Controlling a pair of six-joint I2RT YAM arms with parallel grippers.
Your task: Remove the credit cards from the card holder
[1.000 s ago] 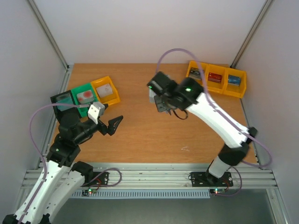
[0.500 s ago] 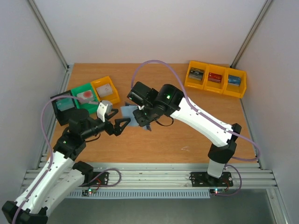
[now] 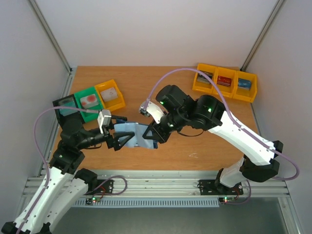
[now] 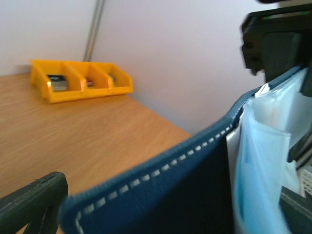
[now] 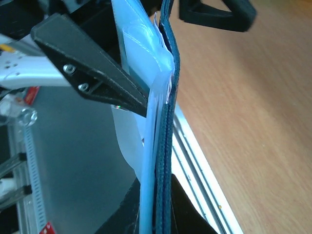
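Right end effector (image 3: pixel 155 132) pinches the navy card holder (image 3: pixel 138 132) above the table (image 3: pixel 204 146), left end effector (image 3: pixel 123 129) spread wide around its free end

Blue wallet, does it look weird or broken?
Not broken. The card holder hangs open above the table, pinched at one end by the right gripper, its other end inside the open left gripper.

The right gripper (image 3: pixel 153 136) has carried the card holder (image 3: pixel 138 133) leftward; the left gripper (image 3: pixel 124 130) now straddles it.
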